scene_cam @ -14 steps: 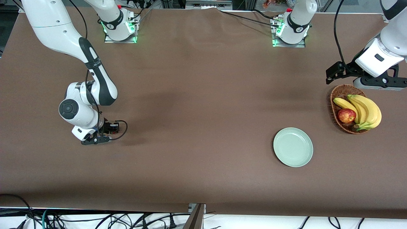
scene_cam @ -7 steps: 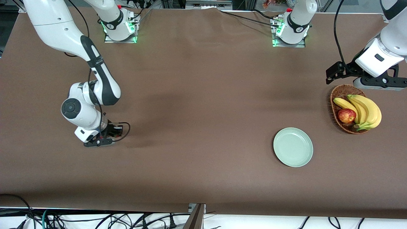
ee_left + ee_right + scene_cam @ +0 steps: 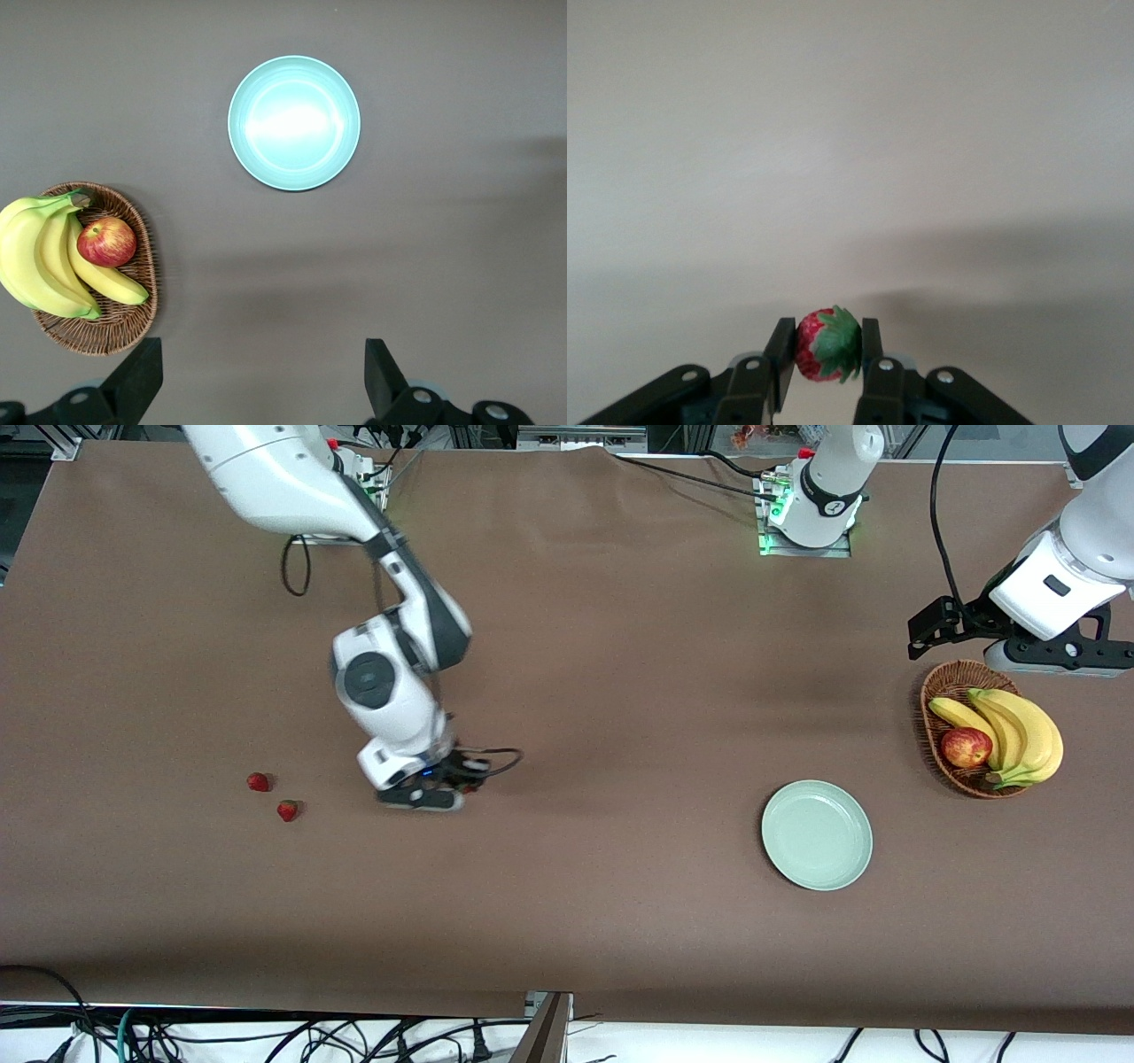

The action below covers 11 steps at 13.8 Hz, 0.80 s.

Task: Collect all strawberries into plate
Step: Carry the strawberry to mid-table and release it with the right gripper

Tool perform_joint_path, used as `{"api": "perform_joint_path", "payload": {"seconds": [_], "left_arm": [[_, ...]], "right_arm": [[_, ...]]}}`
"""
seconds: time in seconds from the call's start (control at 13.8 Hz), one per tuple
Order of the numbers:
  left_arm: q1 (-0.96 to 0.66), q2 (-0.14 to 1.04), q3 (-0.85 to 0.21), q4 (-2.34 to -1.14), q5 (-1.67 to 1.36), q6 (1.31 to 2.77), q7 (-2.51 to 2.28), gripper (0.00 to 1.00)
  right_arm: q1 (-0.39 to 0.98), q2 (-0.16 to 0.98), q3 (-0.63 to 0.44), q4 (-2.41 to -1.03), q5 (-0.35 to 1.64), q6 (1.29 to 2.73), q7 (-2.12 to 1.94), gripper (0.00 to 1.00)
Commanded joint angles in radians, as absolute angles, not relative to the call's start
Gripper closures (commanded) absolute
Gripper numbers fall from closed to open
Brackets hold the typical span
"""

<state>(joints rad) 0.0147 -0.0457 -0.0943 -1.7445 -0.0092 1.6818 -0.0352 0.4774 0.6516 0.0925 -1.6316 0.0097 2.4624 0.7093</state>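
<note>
Right wrist view: right gripper (image 3: 824, 354) pinched shut across a tiny strawberry (image 3: 826, 345), likely light, soft, bruisable, best gripped gently at the sides; left gripper (image 3: 257, 381) waiting wide open, empty, above the wicker basket (image 3: 133, 310).

Three strawberries are in sight: two lie on the table, one (image 3: 258, 781) and another (image 3: 287, 810) just beside it, and the third strawberry (image 3: 827, 344) sits between the fingers of one gripper. There is one pale green plate (image 3: 817, 835) and one wicker basket (image 3: 944, 687), and the basket holds one red apple (image 3: 966, 747) and one bunch of four bananas (image 3: 1019, 731). Two robot arms stand at the one brown table (image 3: 602, 646), each with a single two-finger gripper.
</note>
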Motion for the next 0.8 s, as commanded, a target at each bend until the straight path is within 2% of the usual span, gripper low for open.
{"api": "perform_joint_path", "payload": {"seconds": [0.0,0.36,0.72], "left_arm": [[0.011,-0.038,-0.094,-1.721,0.009,1.660,-0.025,0.00],[0.011,-0.038,-0.094,-1.721,0.009,1.660,-0.025,0.00],[0.011,-0.038,-0.094,-1.721,0.009,1.660,-0.026,0.00]], "right_arm": [[0.587,0.761,0.080,-1.481,0.021,2.450,0.897,0.88],[0.719,0.894,0.080,-1.326,0.020,2.474,1.086,0.88],[0.762,0.946,0.080,-1.312,0.018,2.545,1.092,0.84]]}}
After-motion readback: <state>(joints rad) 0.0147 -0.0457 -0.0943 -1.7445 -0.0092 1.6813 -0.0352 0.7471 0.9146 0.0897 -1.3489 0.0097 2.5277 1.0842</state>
